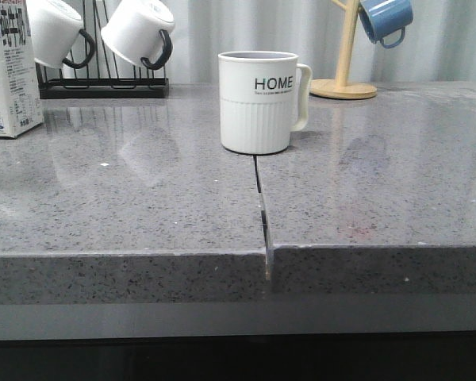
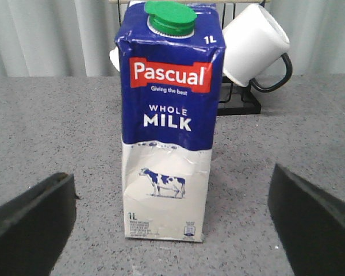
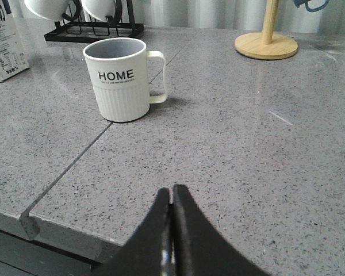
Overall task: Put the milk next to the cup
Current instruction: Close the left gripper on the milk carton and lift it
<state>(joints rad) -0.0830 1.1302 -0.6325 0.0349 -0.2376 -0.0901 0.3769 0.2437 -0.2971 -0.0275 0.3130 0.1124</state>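
Note:
The milk (image 1: 8, 71) stands upright at the far left of the grey counter; only its printed side shows in the front view. In the left wrist view the milk (image 2: 167, 132) faces me, blue top with a green cap, cow picture below. My left gripper (image 2: 169, 175) is open wide, its dark fingers (image 2: 31, 224) on either side of the carton and short of it, not touching. The white ribbed "HOME" cup (image 1: 258, 103) stands mid-counter, handle to the right. My right gripper (image 3: 172, 191) is shut and empty, over the counter's front edge, well short of the cup (image 3: 121, 80).
A black rack (image 1: 103, 86) with two white black-handled mugs stands behind, between milk and cup. A wooden mug tree (image 1: 345, 79) holding a blue mug (image 1: 385, 20) stands back right. A seam (image 1: 262, 210) runs from the cup to the counter's front edge.

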